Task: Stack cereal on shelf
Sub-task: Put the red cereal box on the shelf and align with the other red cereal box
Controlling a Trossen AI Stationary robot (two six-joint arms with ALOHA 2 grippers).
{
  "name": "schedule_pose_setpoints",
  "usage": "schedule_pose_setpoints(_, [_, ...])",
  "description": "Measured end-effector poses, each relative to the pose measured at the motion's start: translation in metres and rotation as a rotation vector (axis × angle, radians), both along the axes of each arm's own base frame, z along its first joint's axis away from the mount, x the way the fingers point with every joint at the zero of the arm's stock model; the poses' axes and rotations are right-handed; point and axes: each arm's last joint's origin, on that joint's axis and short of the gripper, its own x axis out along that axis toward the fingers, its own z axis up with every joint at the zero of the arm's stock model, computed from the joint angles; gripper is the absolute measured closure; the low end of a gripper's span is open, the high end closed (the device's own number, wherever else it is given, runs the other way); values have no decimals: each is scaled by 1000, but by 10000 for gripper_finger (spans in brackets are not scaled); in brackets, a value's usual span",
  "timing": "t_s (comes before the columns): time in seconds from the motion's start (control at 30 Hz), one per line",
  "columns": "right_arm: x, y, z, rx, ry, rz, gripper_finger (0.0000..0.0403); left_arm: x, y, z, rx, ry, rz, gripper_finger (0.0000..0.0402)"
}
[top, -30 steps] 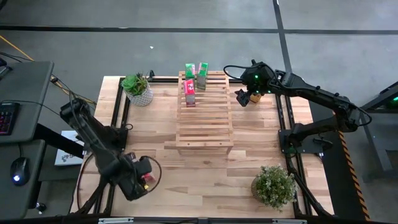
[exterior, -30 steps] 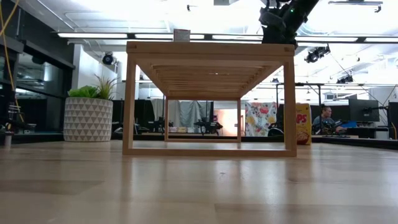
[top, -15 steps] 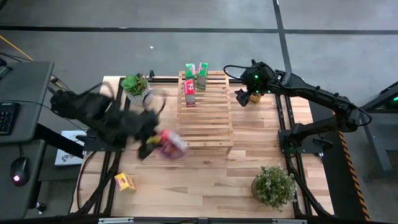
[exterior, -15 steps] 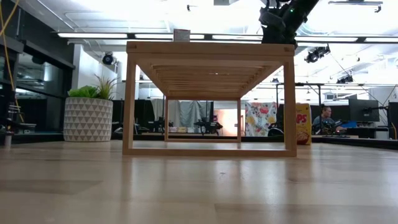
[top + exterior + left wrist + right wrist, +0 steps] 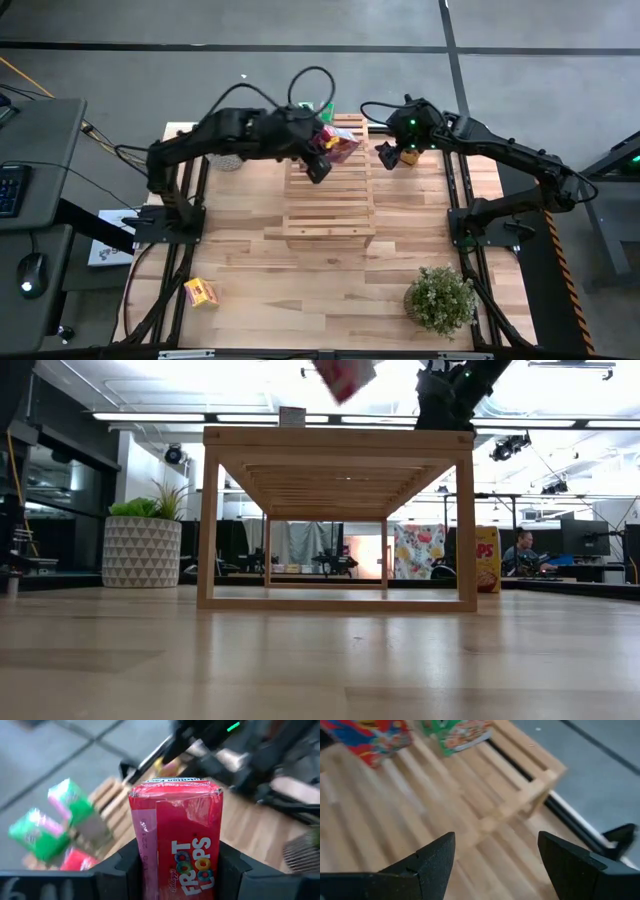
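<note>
The shelf (image 5: 330, 190) is a light slatted wooden rack in the middle of the table. At its far end stand two green cereal boxes (image 5: 70, 802) and a pink-red one (image 5: 370, 735). My left gripper (image 5: 326, 158) hangs over that far end, shut on another pink-red cereal box (image 5: 175, 835) (image 5: 343, 375), which also shows above the shelf. My right gripper (image 5: 495, 865) is open in the air by the shelf's far right corner (image 5: 395, 155), with nothing between its fingers. A yellow cereal box (image 5: 201, 292) lies on the table at the near left. My left gripper pinches the pink-red box between its two fingers (image 5: 120, 870), one on each side of its lower part (image 5: 175, 880). The box sticks out forward from the fingers, its top end (image 5: 175, 784) away from them. It is lifted clear above the shelf and tilted.
A potted plant (image 5: 440, 298) stands at the near right and another (image 5: 143, 550) at the far left, partly under my left arm. Something yellow (image 5: 410, 156) shows under my right arm. A person sits in the room behind.
My left gripper has risen from the table's near left corner and swung toward the far edge and the right, turning as it went. It now hangs over the shelf's far end. The pink-red box has gone with it, lifted clear. The yellow box stays at the near left.
</note>
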Motion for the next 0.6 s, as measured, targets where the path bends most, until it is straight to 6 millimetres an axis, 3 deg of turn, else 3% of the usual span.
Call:
schedule_pose_setpoints(0.23, [-6, 9, 9, 26, -58, 122, 126, 29, 25, -38, -113, 79, 172, 245])
schedule_pose_setpoints(0.6, [-21, 18, 24, 3, -129, 170, 126, 65, 46, -87, -218, 194, 165, 245])
